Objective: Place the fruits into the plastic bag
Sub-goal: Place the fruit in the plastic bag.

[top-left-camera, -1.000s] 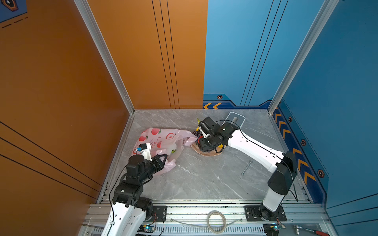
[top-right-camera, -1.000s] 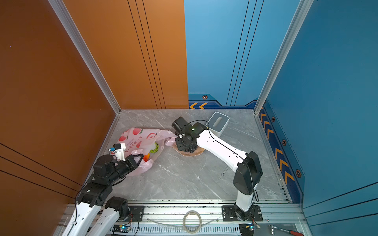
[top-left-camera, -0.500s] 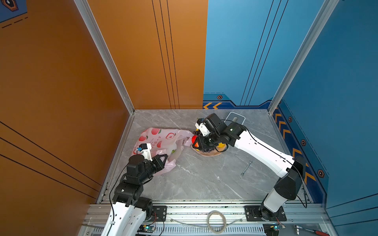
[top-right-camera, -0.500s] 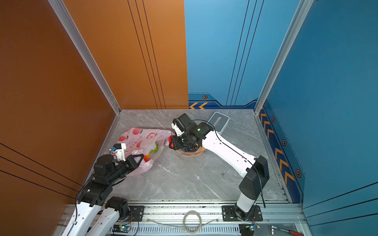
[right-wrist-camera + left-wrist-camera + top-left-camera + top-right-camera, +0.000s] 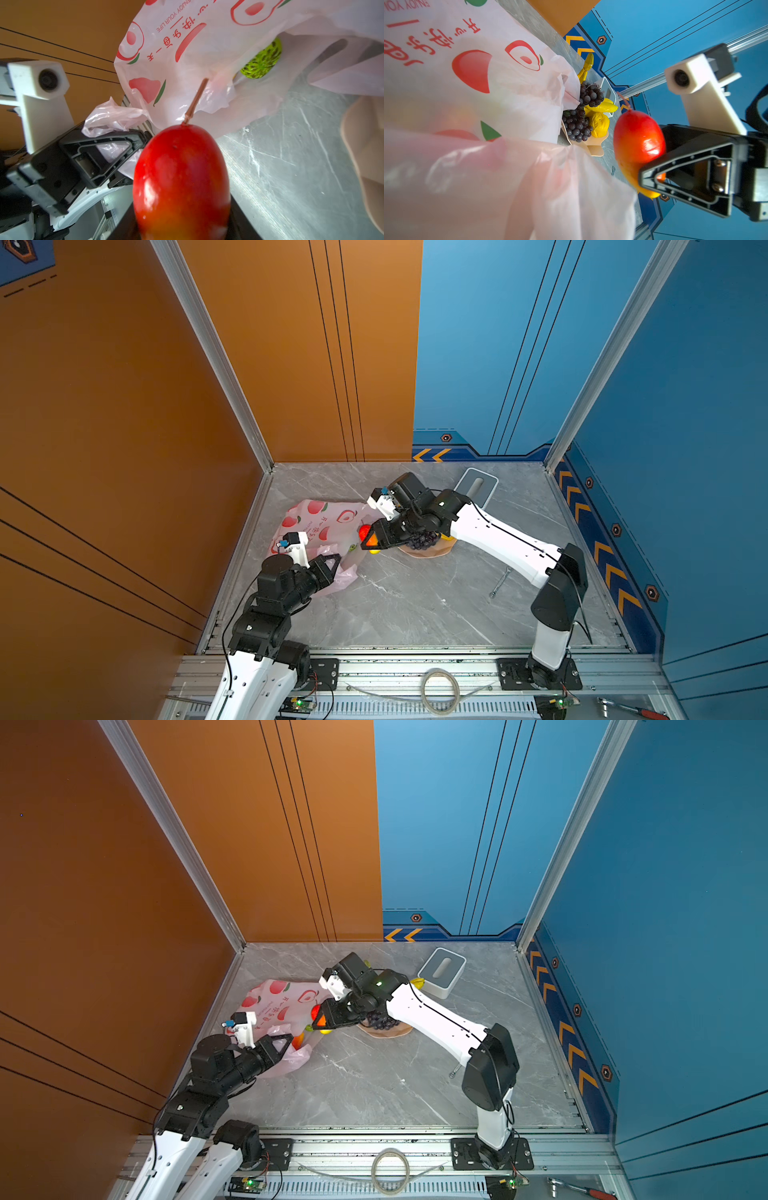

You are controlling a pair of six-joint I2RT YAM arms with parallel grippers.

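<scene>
The pale-pink plastic bag lies at the left of the floor. My left gripper is shut on its crumpled near edge and holds the mouth up. My right gripper is shut on the red-yellow mango, held well above the floor at the bag's mouth, stem toward the bag. A green bumpy fruit lies inside the bag. On the beige plate to the right of the mango rest the purple grapes, yellow bananas and a lemon.
A white-grey box stands at the back right, close behind the right arm. A small wrench lies on the floor under that arm. The orange wall runs close along the bag's left side.
My right gripper has lifted the mango off the plate and carried it left to the bag's mouth. The left arm and the bag have stayed put.
</scene>
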